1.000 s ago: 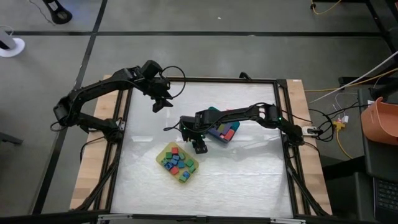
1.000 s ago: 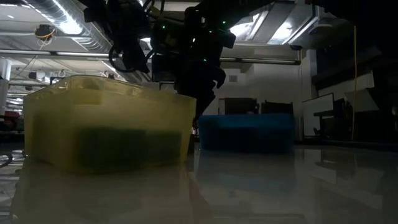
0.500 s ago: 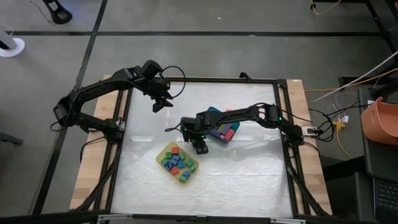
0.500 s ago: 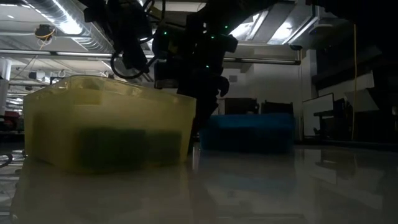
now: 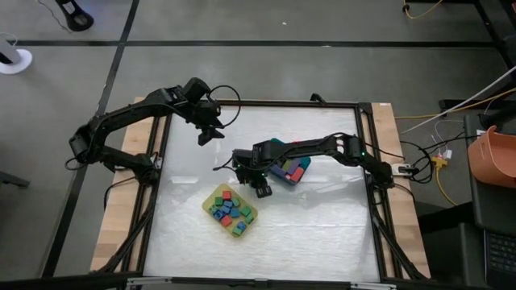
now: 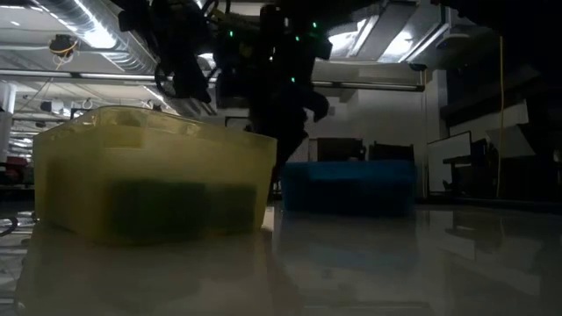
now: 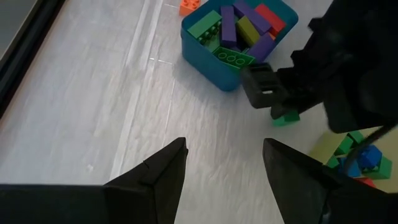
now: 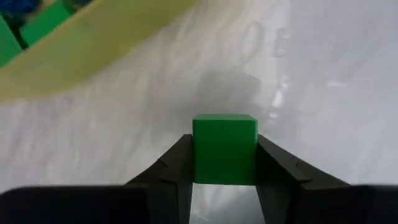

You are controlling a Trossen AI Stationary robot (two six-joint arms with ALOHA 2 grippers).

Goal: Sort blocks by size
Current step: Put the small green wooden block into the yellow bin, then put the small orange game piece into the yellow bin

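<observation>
Blocks point(image 5: 228, 211) fill two trays near the middle of the table point(image 5: 322, 234): short cubes in the yellow tray point(image 5: 247, 225), longer bars in the teal tray point(image 7: 214, 71) at about two o'clock from it. One small green cube point(image 8: 224, 148) is out of both, pinched between the fingers of the right hand point(image 8: 224, 163), which hovers above the tabletop between the trays, just off the yellow tray's one o'clock corner. The wrist camera shows the two dark fingers point(image 8: 171, 167) pressed flat against opposite faces of the cube, its top standing clear above them.

The left hand point(image 7: 222, 163) waits out at the table's eleven o'clock side, fingers spread apart and holding nothing, looking down across the teal tray.

Judging by their look, these are light, hard plastic bricks that will not give under pressure, with smooth faces that could slide if squeezed off-square. Gripping flat on two parallel sides, as here, seems the sound way to take them. A short cube like this one likely belongs with the others in the yellow tray. One orange piece point(image 7: 189, 6) lies loose on the table beyond the teal tray.
</observation>
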